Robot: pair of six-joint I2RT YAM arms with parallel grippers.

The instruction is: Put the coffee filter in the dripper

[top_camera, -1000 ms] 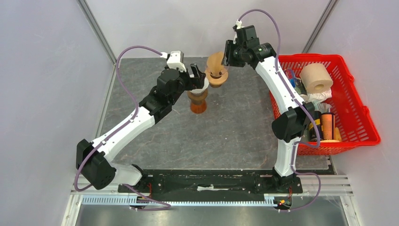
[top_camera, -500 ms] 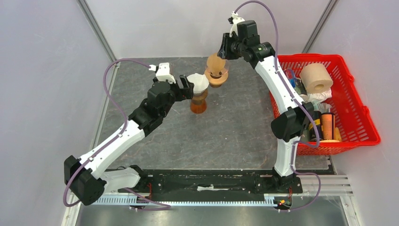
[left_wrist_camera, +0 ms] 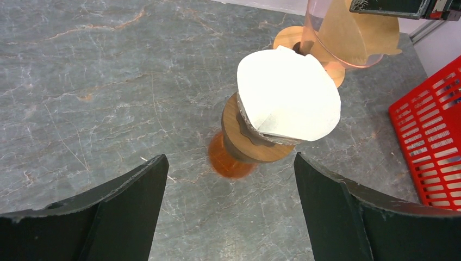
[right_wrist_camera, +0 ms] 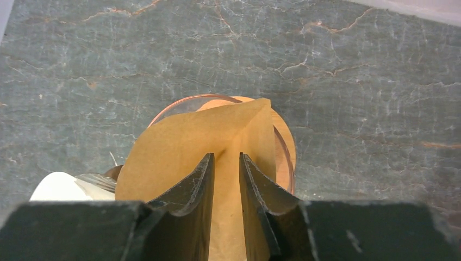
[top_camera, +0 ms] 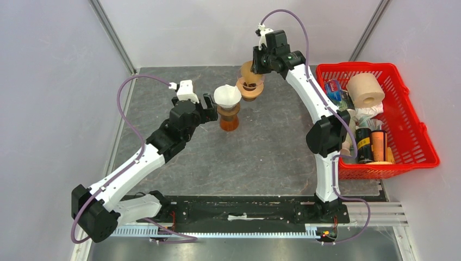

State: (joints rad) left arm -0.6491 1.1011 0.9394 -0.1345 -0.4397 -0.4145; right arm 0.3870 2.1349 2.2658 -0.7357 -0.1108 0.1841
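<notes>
The right gripper (right_wrist_camera: pixel 225 159) hangs over the far middle of the table (right_wrist_camera: pixel 353 81). Its two fingers are drawn close, with only a narrow slit between them. That slit lines up with the folded seam of the brown filter (right_wrist_camera: pixel 179 147). Whether the pads actually pinch the paper or merely flank it, I cannot tell. The brown filter leans at a tilt, only partly inside the glass dripper (top_camera: pixel 251 92) directly beneath this hand. Its upper edge rises above the rim. The coming move likely turns on this tilt: the cone's axis runs aslant, so seating it looks like a matter of straightening it and pressing or releasing downward. Just beside it, toward the left arm, a white filter (left_wrist_camera: pixel 288 95) already sits in a wood-collared dripper (left_wrist_camera: pixel 244 141). The left gripper (left_wrist_camera: pixel 229 160) faces that one from nearby with its fingers spread wide and nothing between them. The right arm is the nearer to the brown filter, the left to the white.
</notes>
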